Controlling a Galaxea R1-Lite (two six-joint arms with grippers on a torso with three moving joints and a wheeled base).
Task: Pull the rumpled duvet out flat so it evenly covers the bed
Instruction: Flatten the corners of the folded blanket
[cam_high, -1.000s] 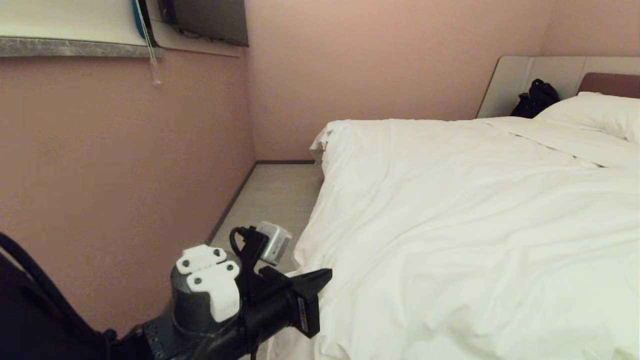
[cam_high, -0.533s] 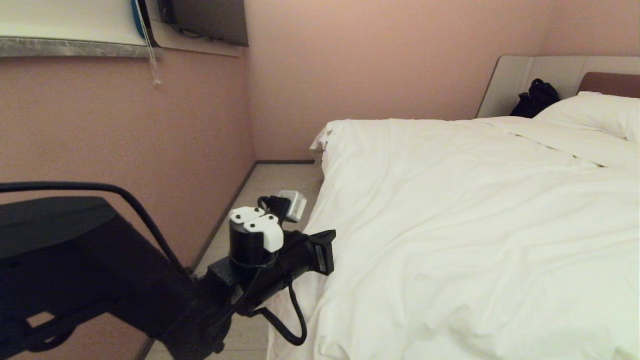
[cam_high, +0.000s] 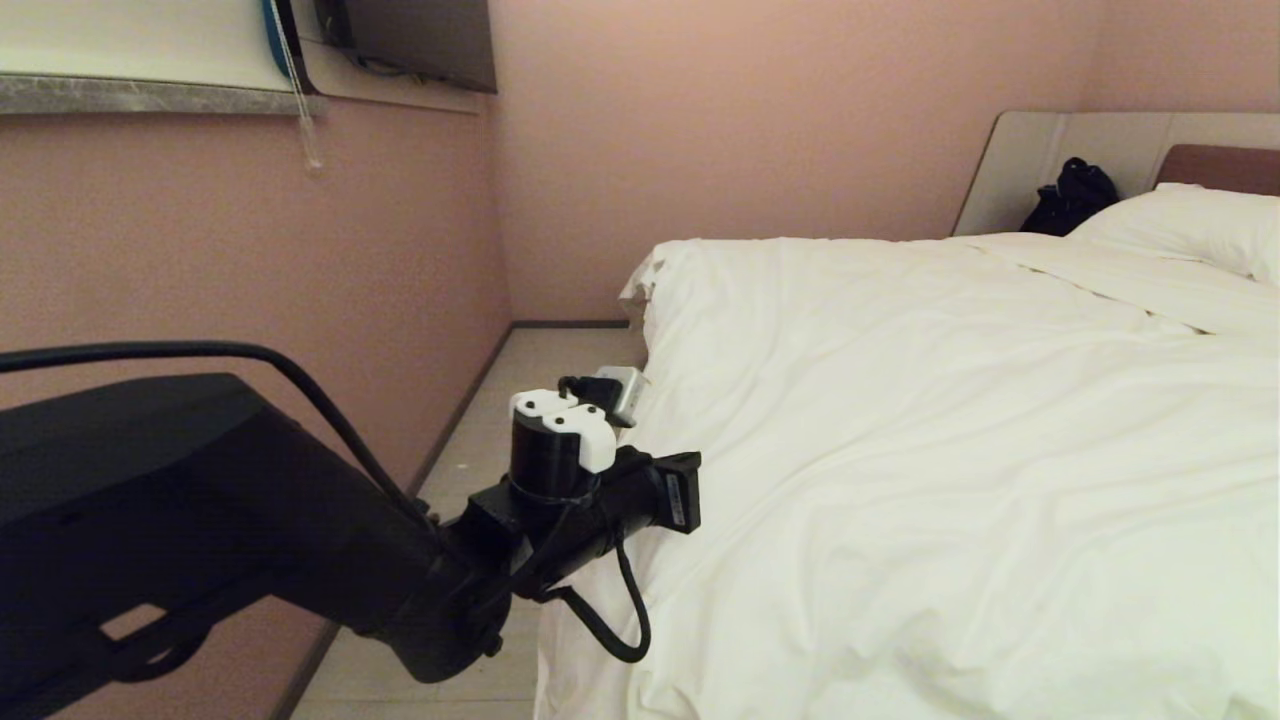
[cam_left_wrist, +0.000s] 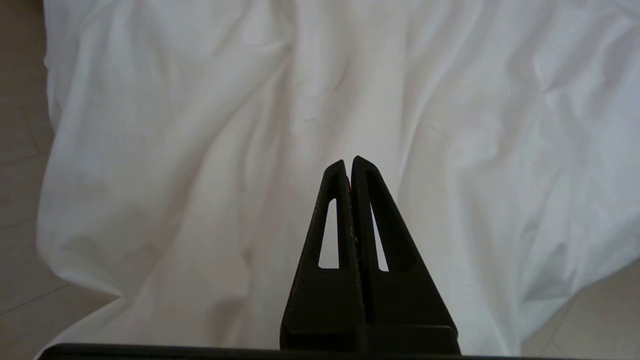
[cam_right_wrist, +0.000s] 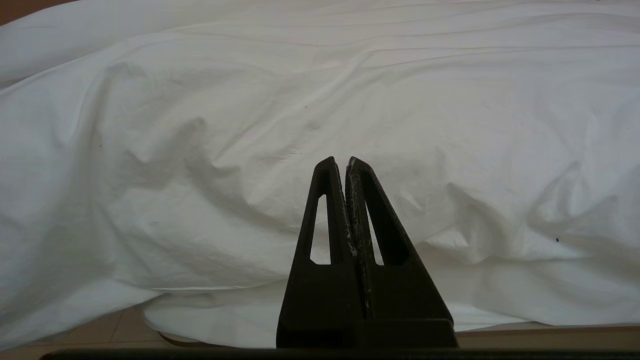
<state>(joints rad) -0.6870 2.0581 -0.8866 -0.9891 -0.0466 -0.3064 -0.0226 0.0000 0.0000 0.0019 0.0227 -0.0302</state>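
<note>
bed (cam_high: 655, 300): against the pink wall | on it: white duvet (cam_high: 950, 450), wrinkled, spilling over the near edge onto the floor (cam_high: 560, 390) | pillow (cam_high: 1190, 225) up by the headboard (cam_high: 1220, 165) | dark bag (cam_high: 1072, 195) beside the pillow

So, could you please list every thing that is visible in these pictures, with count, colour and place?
duvet: one, white, wrinkled, spread over the bed, its edge hanging to the floor on the near side.
pillow: one seen, white, at the head of the bed.
headboard: one, brown, inside a pale grey panel.
bag: one, black, beside the pillow against the panel.
ledge: one, grey, high on the pink wall.
screen: one, dark, on the wall to the right of the ledge.
floor: pale, between wall and bed.
left gripper: one, black, shut, holding nothing, at the duvet's side edge.
right gripper: one, black, shut, pointing at the duvet.
</note>
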